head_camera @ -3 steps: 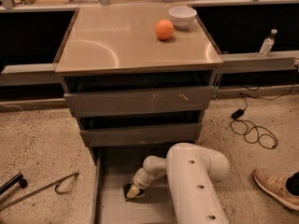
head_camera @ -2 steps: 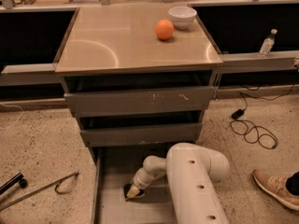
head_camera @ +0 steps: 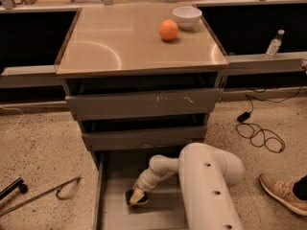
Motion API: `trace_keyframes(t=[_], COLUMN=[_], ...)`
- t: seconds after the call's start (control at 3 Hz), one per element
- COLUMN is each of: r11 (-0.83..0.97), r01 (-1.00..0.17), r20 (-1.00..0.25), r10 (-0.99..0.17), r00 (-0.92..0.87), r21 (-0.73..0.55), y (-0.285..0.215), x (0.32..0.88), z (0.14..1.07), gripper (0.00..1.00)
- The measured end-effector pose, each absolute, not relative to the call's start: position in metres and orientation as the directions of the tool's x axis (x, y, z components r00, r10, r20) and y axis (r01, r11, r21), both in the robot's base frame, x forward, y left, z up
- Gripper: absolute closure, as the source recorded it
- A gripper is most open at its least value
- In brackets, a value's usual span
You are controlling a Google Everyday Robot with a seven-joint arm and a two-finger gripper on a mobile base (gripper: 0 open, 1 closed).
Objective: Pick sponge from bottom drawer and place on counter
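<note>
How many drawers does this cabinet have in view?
3. The top drawer sits just under the counter, the middle drawer below it, and the bottom drawer is pulled out at floor level, where the gripper is down at the sponge. None seem hidden.

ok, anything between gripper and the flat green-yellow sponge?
Nothing. Camera view shows the gripper right at the flat green-yellow sponge in the grey metal bottom drawer; no gap visible.
</note>
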State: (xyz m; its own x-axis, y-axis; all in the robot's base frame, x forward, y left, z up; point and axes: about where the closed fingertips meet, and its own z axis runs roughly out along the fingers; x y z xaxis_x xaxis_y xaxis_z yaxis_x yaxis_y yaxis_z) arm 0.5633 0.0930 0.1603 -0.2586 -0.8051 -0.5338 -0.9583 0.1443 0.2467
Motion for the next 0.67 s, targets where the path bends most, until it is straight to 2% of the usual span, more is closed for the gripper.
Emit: trace_keyframes(t=[0.33, 0.67], r11=[0.106, 0.087], r01=[-0.961, -0.979], r20=[-0.562, -0.591], r10=[-0.793, -0.786], r00=[-0.237, -0.181], r21=[0.256, 0.184], y=[0.089, 0.085], x=[0.557, 0.555], z=[0.215, 0.288], gripper=[1.0, 1.0])
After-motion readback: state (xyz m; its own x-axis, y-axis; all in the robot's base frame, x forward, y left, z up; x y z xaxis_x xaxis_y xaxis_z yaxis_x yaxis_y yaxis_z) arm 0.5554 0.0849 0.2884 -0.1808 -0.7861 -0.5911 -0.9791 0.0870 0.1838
